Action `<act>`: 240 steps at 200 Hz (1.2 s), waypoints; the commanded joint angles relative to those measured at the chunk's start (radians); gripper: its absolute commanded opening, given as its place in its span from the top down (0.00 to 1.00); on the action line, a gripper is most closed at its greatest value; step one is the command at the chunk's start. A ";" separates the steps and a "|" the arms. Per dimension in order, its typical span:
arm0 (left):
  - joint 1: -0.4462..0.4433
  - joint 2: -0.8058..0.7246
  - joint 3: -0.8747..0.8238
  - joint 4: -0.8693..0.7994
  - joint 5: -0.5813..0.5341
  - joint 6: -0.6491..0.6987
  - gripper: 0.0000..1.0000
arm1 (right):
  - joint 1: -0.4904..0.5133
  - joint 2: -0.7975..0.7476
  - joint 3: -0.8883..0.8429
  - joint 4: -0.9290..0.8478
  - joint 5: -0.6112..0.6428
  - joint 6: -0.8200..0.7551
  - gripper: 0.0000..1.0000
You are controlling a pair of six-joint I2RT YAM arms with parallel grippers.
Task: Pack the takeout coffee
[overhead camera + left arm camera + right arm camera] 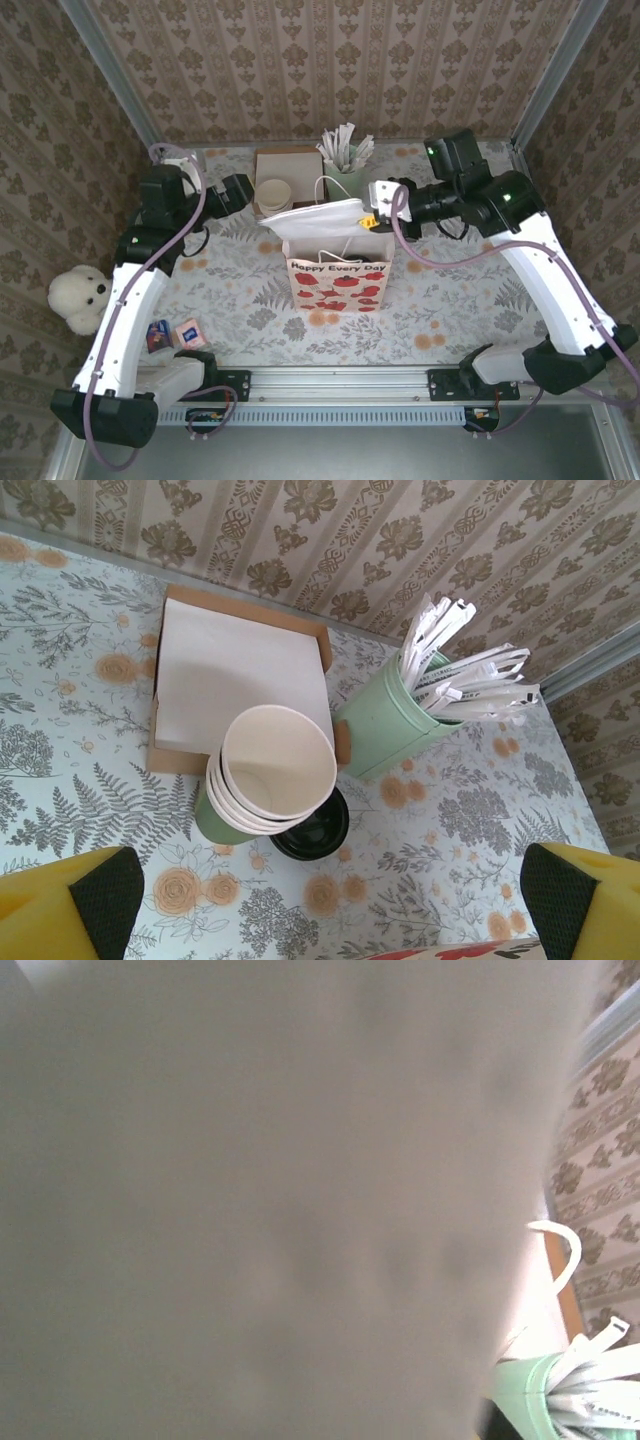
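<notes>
My right wrist camera is smothered by a blurred grey-white surface close against the lens. Past its right side I make out only a white handle loop (562,1250) and the mint cup (560,1400) of wrapped straws. From above, my right gripper (372,216) sits at the right rim of the paper bag (338,282), at its open mouth, but I cannot tell whether the jaws are clenched on the paper. The takeout coffee (315,832) is mostly hidden: an arc of its black lid shows inside the bag's open mouth, and I cannot make out its body.

My left gripper (328,905) is released and holds nothing, its yellow fingers (60,910) spread to the lower corners of the wrist view. A loose black lid lies ahead of it, roughly centred between the fingers, near but apart, just beside the base of the leaning stack of lidless cups and close to the mint cup. Beyond it a cardboard tray (235,675) of white napkins lies toward the table's far edge.

The table (450,300) is covered in a pale print of ferns and orange flowers. The bag, printed with red pots and pans, stands at its middle. A white teddy bear (80,297) sits at the left edge, with small packets (170,334) toward the near-left corner. Patterned beige wallpaper (330,70) closes in three sides
</notes>
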 commanded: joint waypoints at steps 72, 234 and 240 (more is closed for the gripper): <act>-0.038 0.031 -0.007 -0.055 0.052 -0.011 0.00 | -0.006 -0.023 -0.149 0.116 -0.002 0.200 1.00; -0.047 -0.021 -0.102 0.103 0.172 0.140 0.00 | 0.085 0.032 -0.202 -0.013 0.163 0.787 0.98; -0.047 -0.014 -0.103 0.100 0.170 0.138 0.00 | 0.084 0.033 -0.210 -0.016 0.170 0.788 0.98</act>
